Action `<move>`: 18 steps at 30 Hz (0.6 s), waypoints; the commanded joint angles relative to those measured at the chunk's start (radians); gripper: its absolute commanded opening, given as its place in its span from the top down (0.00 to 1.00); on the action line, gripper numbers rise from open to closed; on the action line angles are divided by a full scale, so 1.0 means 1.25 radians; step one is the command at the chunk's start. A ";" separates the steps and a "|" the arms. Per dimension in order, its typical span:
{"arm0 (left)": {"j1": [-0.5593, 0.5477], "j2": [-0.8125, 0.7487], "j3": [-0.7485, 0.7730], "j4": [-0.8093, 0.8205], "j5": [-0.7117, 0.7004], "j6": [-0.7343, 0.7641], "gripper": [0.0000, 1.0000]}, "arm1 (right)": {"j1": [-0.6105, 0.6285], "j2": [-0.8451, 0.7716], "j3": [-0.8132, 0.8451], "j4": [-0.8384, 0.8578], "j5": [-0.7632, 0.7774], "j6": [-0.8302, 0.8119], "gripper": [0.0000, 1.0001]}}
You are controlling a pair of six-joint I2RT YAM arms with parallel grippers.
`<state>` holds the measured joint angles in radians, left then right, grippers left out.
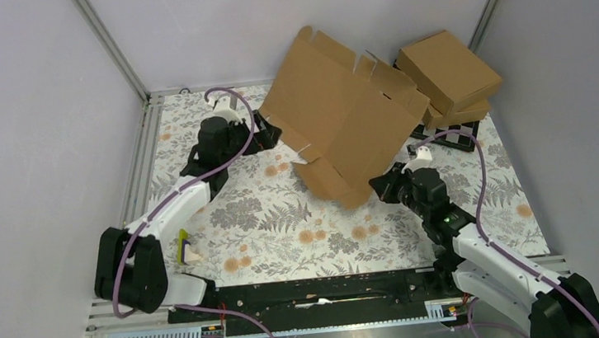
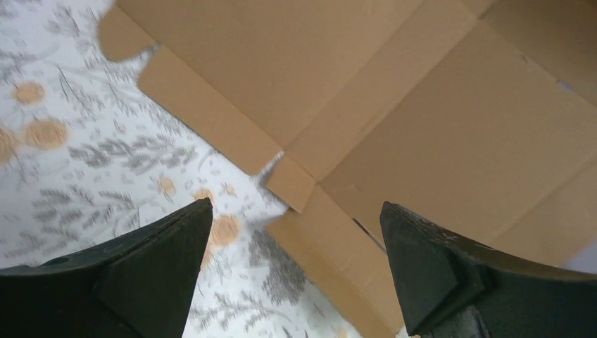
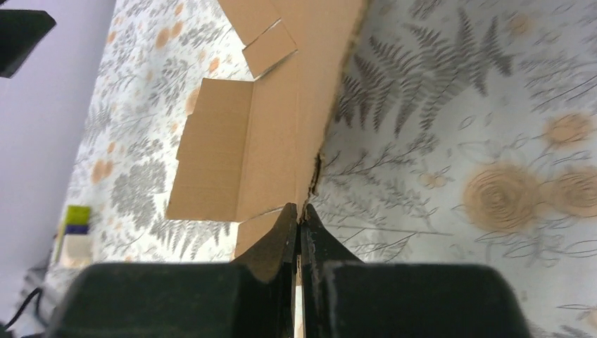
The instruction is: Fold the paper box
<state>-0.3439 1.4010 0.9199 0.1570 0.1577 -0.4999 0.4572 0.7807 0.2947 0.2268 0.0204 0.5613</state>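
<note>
The paper box point(image 1: 344, 111) is a flat brown cardboard blank with flaps and tabs, held tilted above the patterned table at the back centre. My right gripper point(image 1: 381, 184) is shut on its lower right edge; in the right wrist view the fingers point(image 3: 301, 215) pinch the cardboard edge point(image 3: 281, 127). My left gripper point(image 1: 269, 133) is open and empty at the blank's left edge. In the left wrist view its fingers point(image 2: 176, 239) stand wide apart with the blank's point(image 2: 394, 120) flaps in front of and above them, not touching.
Two ready-made brown cardboard boxes point(image 1: 449, 76) are stacked at the back right corner on a black-and-white chessboard point(image 1: 450, 134). A small white and yellow object point(image 1: 185, 250) lies near the left arm's base. Grey walls and metal rails close in the table.
</note>
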 commanded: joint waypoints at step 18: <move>-0.027 -0.316 -0.342 -0.188 0.053 -0.324 0.02 | 0.004 0.092 0.002 -0.048 -0.026 0.177 0.00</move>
<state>-0.3683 1.0874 0.4946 -0.0147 0.2913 -0.8642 0.4583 0.9096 0.2661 0.2413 -0.1612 0.7639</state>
